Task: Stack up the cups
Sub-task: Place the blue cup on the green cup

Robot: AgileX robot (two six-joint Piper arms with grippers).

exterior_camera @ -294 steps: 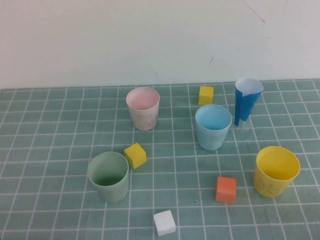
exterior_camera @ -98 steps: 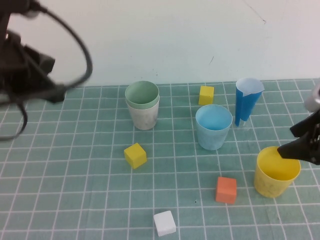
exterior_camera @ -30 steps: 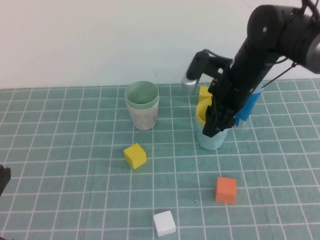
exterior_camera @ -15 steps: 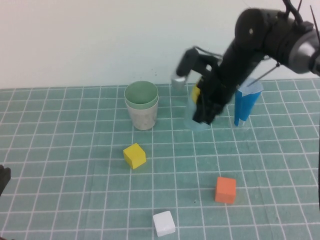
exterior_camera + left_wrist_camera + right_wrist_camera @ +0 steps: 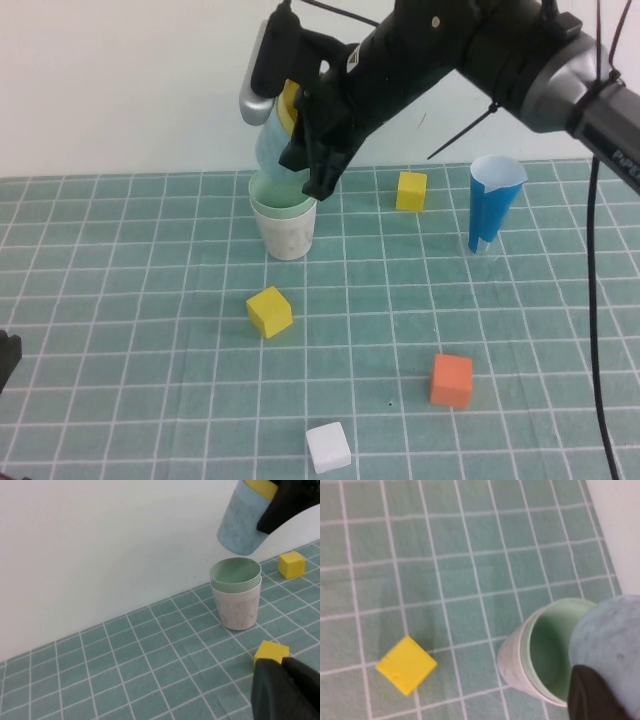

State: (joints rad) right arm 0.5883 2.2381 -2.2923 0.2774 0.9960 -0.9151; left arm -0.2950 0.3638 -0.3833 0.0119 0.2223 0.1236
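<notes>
My right gripper [image 5: 312, 150] is closed on the rim of the light blue cup [image 5: 268, 150], with the yellow cup [image 5: 288, 100] nested inside it. This pair hangs tilted in the air, just above the far-centre stack. That stack is the sage green cup [image 5: 284, 192] seated in the pale pink cup [image 5: 287, 232], upright on the desk [image 5: 120, 330].

My left gripper [image 5: 287, 690] is parked high at the near left, well apart from the stack, jaws shut and empty.

Hazards from this position, as I judge them:

- Tilt. The blue cup's base does not sit square over the green rim. A descent at this angle could catch the rim and tip or push the light stack.
- Offset. The carried pair appears to hang slightly left of the green mouth. An early release could drop it beside the stack.
- Nested load. Only the rim grip keeps the yellow cup in place, so a jolt could shift it.

The tall dark-blue cone cup [image 5: 492, 205] and the yellow cube [image 5: 411, 190] at the far right lie clear of the descent.
</notes>
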